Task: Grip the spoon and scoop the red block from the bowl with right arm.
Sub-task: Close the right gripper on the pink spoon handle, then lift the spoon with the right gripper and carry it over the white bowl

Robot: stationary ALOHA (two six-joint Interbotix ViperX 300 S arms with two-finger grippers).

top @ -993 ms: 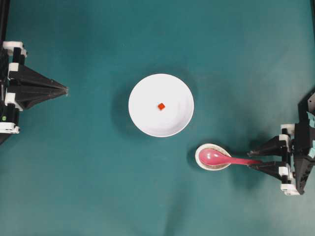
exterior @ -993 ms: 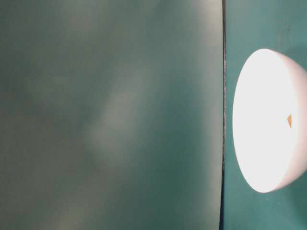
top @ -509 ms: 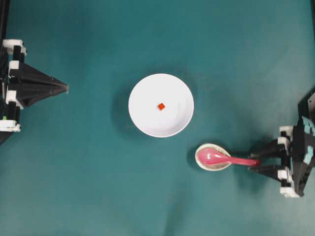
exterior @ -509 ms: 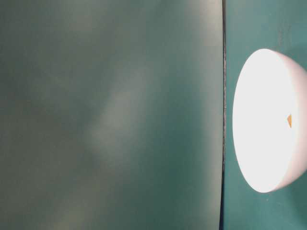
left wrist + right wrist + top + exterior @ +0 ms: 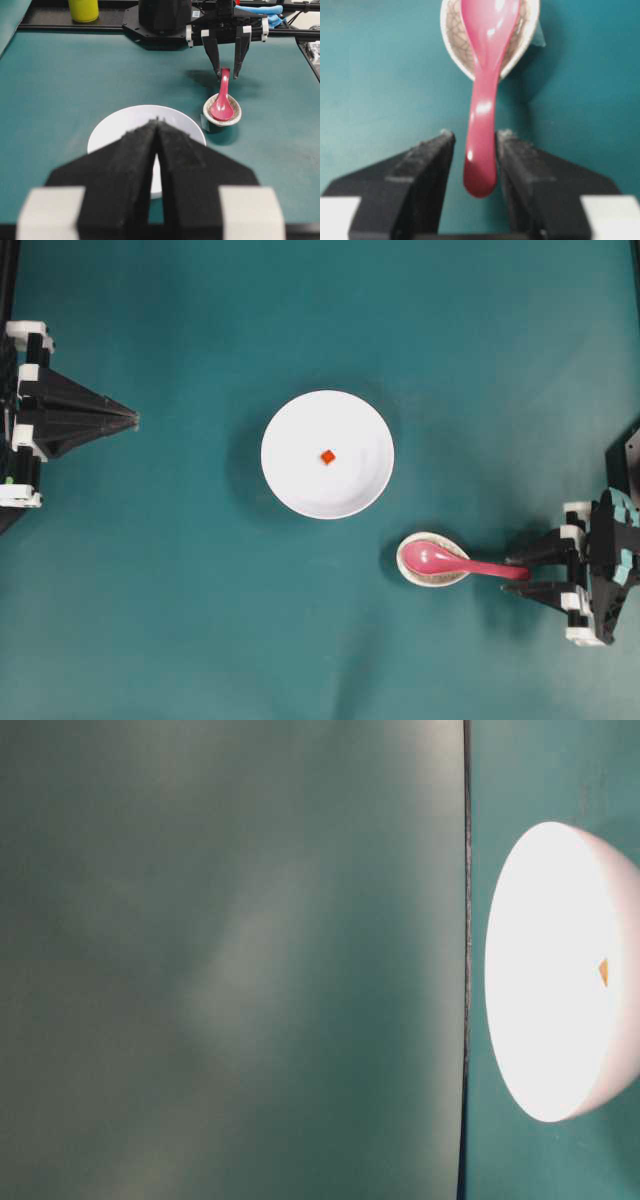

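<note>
The pink spoon (image 5: 450,562) lies with its scoop in a speckled egg-shaped rest (image 5: 430,578), handle pointing right. My right gripper (image 5: 510,574) is open, one finger on each side of the handle's end. In the right wrist view a gap shows between the handle (image 5: 481,150) and the left finger (image 5: 427,165) only. The white bowl (image 5: 285,480) stands mid-table with the tiny red block (image 5: 327,456) near its centre. My left gripper (image 5: 135,421) is shut and empty at the far left, pointing at the bowl (image 5: 115,130).
The table-level view shows only the bowl's side (image 5: 550,970), the tiny block and blurred teal. Behind the right arm in the left wrist view stand a yellow cylinder (image 5: 83,9), blue items (image 5: 255,9) and a black frame rail (image 5: 75,22).
My right gripper has shifted slightly toward the near edge of the overhead view, still open around the spoon's handle. Spoon, bowl, block and left arm have not moved.
</note>
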